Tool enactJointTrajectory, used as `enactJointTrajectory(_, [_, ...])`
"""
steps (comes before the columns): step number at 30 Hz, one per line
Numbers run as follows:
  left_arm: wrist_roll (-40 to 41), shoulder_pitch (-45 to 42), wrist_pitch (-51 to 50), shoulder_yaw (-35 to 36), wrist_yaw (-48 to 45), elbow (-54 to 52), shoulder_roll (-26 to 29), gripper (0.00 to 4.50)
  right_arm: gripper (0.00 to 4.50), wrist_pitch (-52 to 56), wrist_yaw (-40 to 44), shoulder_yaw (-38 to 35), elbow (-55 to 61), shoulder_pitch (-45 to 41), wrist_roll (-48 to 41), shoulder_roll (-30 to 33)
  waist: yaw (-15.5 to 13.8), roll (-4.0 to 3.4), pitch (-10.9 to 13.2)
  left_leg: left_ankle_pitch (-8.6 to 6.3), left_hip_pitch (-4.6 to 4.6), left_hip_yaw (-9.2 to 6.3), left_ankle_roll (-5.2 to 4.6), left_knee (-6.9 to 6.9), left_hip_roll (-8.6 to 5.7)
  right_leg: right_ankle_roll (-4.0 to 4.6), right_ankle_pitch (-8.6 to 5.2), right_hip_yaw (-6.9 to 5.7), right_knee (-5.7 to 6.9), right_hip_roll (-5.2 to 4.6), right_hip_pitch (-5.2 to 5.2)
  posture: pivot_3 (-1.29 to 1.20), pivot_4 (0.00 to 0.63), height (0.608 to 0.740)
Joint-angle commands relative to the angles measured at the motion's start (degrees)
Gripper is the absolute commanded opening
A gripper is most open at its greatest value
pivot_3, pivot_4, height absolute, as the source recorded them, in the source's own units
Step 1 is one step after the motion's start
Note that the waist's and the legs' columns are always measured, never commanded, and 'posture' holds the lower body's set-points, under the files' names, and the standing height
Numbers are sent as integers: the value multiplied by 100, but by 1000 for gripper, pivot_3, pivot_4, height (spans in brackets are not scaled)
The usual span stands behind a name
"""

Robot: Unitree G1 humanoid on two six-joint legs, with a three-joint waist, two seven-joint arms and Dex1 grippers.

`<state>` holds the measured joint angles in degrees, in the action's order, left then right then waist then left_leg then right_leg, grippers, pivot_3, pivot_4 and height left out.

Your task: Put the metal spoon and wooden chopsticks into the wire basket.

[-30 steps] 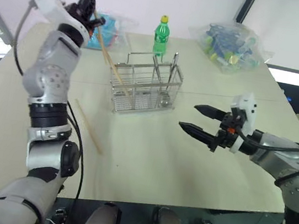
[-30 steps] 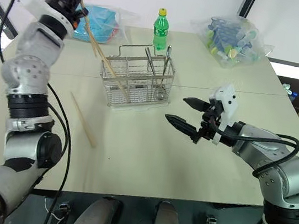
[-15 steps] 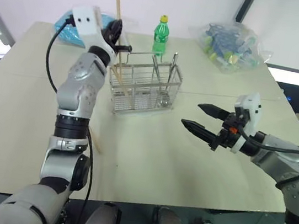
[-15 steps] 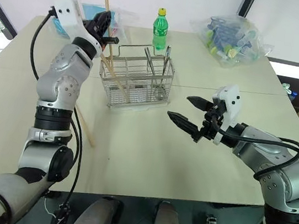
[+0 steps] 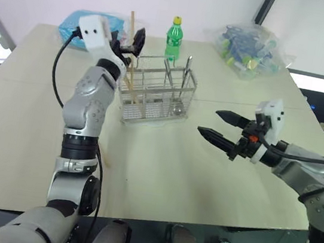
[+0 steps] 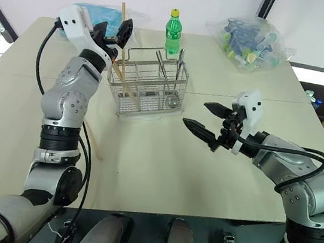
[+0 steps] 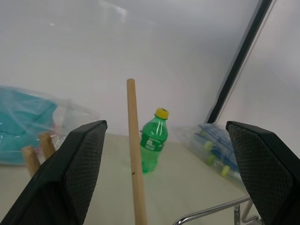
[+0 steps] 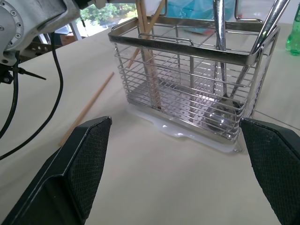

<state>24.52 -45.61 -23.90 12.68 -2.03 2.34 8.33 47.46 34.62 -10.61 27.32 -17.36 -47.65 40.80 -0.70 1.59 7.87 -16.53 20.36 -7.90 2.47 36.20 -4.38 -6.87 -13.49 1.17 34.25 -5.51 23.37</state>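
The wire basket point(image 5: 152, 105) stands at mid-table. A metal spoon point(image 8: 221, 110) stands bowl-down in its right compartment, with another metal handle point(image 8: 274, 21) leaning beside it. Wooden chopsticks point(image 8: 146, 56) stand in the left compartment. One upright chopstick point(image 7: 135, 164) rises between the fingers of my left gripper point(image 6: 113, 31), which is open above the basket's left end and not touching the stick. Another chopstick point(image 8: 86, 110) lies flat on the table left of the basket. My right gripper point(image 5: 209, 121) hovers open to the right of the basket, pointing at it.
A green soda bottle point(image 5: 174, 37) stands just behind the basket. A blue bag point(image 6: 104, 14) lies at the back left and a clear bag of small bottles point(image 5: 248, 46) at the back right. The table's front edge point(image 5: 196, 223) runs close below my arms.
My left gripper has opened and let go of the chopstick, which slid down into the basket's left compartment. The left hand came down and toward the basket. The right arm stayed put.
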Motion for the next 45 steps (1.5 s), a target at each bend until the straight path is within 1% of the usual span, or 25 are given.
enactJointTrajectory(1, [88, -179, -146, 217, 92, -491, 225, 4440, 4500, -174, 102, 22, -43, -179, 61, -55, -3, 0, 0, 0, 0, 0, 0, -1, 0, 0, 0, 0, 0, 0, 0, 0, 150, 736])
enactJointTrajectory(5, [58, -402, -439, 260, 148, -873, 580, 4440, 4500, -252, 169, 104, -168, -263, 154, -123, -9, 0, 0, 1, 1, 0, 2, 0, 0, 0, 0, -1, 0, 0, 0, 0, 150, 736])
enactJointTrajectory(10, [309, -650, -957, 431, 47, -1189, 1009, 4440, 4500, -344, 250, 195, -308, -340, 274, -196, -5, -1, 1, 1, 1, -1, 1, 1, 0, 0, 0, -1, -1, -1, -2, 0, 150, 736])
enactJointTrajectory(14, [714, -727, -1651, 870, 192, -1337, 1377, 4440, 4500, -409, 331, 247, -396, -387, 353, -203, 7, -2, 1, 1, -1, -3, 2, -1, 0, 0, 0, -1, 1, 0, -1, 0, 150, 736])
enactJointTrajectory(18, [929, -686, -2924, 1396, 709, -1386, 1876, 4440, 4500, -463, 402, 268, -451, -376, 421, -210, 24, -4, 2, 0, 0, -5, 1, -3, 1, 0, 0, -1, 4, 2, 5, 0, 150, 736])
enactJointTrajectory(20, [950, -693, -3826, 1705, 1147, -1378, 2021, 4440, 4500, -489, 453, 299, -454, -345, 453, -213, 21, -4, 2, 0, -1, -6, 0, -3, 1, 0, 0, 0, 6, 2, 5, 0, 150, 736])
enactJointTrajectory(22, [739, -638, -4974, 1885, 1537, -1326, 2130, 4440, 4500, -506, 518, 329, -447, -316, 463, -215, 19, -4, 2, -2, -2, -7, -3, -2, 0, -1, 0, 0, 6, 2, 4, 0, 150, 736])
enactJointTrajectory(24, [544, -621, -6062, 2145, 1729, -1316, 2063, 4440, 4500, -511, 603, 367, -435, -282, 464, -208, -1, -3, 2, -2, -3, -8, -4, -1, -2, -1, 0, -1, 7, 3, 3, 0, 150, 736])
enactJointTrajectory(25, [449, -642, -6447, 2329, 1779, -1340, 1923, 4440, 4500, -527, 672, 398, -421, -248, 479, -187, -6, -1, 2, -3, -2, -8, -4, -1, -3, -1, -1, -1, 7, 3, 1, 0, 150, 736])
enactJointTrajectory(27, [385, -540, -6811, 2516, 1918, -1338, 1670, 4440, 4500, -548, 829, 464, -373, -171, 507, -125, -16, 0, 1, 0, -2, -9, 0, 2, -5, -1, 0, -2, 6, 3, -2, 0, 150, 736])
enactJointTrajectory(33, [796, 179, -6860, 2429, 2410, -1302, 1138, 4440, 4500, -520, 1406, 437, -128, 122, 368, 201, 1, 0, 1, 2, -2, -10, 9, -2, 2, -1, 0, 0, 7, -2, 4, 0, 150, 736])
enactJointTrajectory(37, [990, 420, -6860, 2420, 2811, -1184, 955, 4440, 4500, -492, 1482, 356, -46, 204, 297, 286, 3, 0, 1, -3, -3, -9, 17, -2, 7, -1, 0, 1, 8, 3, 7, 0, 150, 736])
enactJointTrajectory(41, [1035, 393, -6860, 2431, 3052, -886, 862, 4440, 4500, -433, 1350, 292, 16, 220, 250, 248, -16, 1, 0, -4, -3, -8, 17, 0, 9, 0, 0, 1, 6, -1, 4, 0, 150, 736])
enactJointTrajectory(45, [800, -52, -6860, 2436, 2959, -222, 671, 4440, 4500, -422, 1203, 282, 149, 275, 218, 183, -49, 3, -1, -3, -1, -9, 17, 2, 2, 0, 0, -1, 6, -2, 1, 0, 150, 736])
